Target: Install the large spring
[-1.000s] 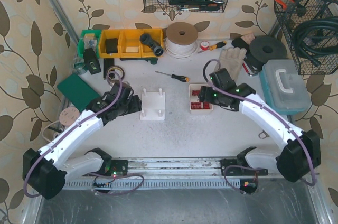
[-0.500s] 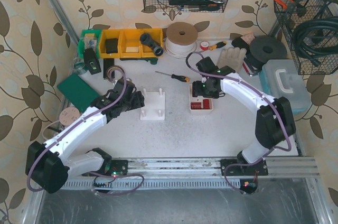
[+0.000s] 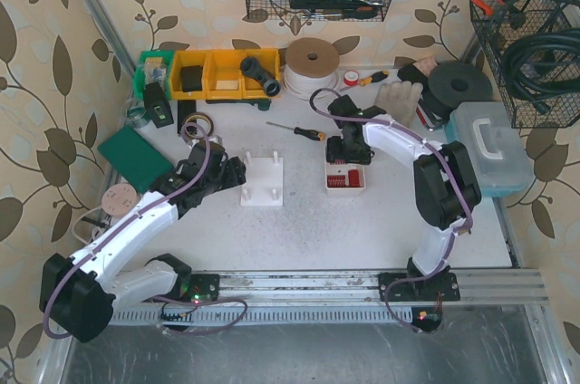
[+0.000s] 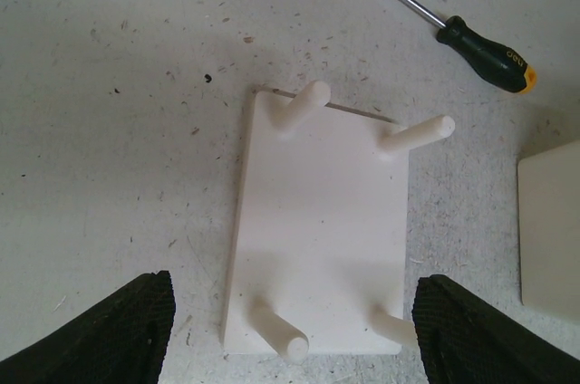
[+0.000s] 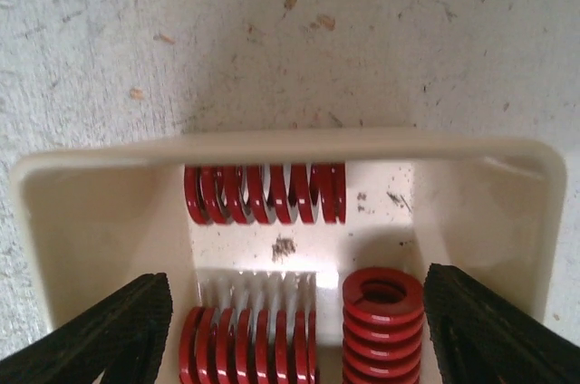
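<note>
1. Your right gripper (image 5: 290, 334): jaws wide, empty, straddling the tray (image 5: 290, 144).
2. The red springs (image 5: 265, 194) lie just below, between your fingers. Choose the large one and descend centred, clear of the walls.
3. Your left gripper (image 4: 290, 330), wide and empty, hovers above the peg plate (image 4: 317, 230).

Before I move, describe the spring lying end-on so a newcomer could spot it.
Mid-table, right of the white four-peg plate, sits a small white tray. In the right wrist view its right side holds one red spring lying end-on, hole showing; the other springs lie side-on.
</note>
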You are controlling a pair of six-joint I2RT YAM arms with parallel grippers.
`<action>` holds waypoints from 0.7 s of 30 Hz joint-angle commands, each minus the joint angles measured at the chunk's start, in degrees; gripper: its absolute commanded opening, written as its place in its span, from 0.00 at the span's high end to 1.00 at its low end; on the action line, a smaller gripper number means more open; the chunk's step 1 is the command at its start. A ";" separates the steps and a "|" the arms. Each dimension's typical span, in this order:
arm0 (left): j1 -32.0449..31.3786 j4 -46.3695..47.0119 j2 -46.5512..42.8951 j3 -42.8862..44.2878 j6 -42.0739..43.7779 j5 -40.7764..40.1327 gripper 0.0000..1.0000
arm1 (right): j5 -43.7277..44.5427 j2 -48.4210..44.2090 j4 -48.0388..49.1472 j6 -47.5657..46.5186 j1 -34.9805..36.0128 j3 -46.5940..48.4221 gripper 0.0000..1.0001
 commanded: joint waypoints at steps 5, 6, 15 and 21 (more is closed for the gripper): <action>1.21 1.98 0.27 0.00 0.88 1.28 0.25 | 0.73 3.87 0.48 -0.07 -0.45 4.98 0.22; 1.29 1.98 0.30 -0.04 0.88 1.27 0.25 | 0.78 4.39 0.43 -0.09 -0.47 5.43 0.22; 1.69 2.22 0.69 -0.08 0.79 1.61 0.24 | 2.21 8.09 1.57 0.26 -0.46 6.30 0.21; 1.85 2.33 1.25 0.06 0.86 1.90 0.24 | 3.30 9.31 2.96 0.68 -0.43 6.24 0.21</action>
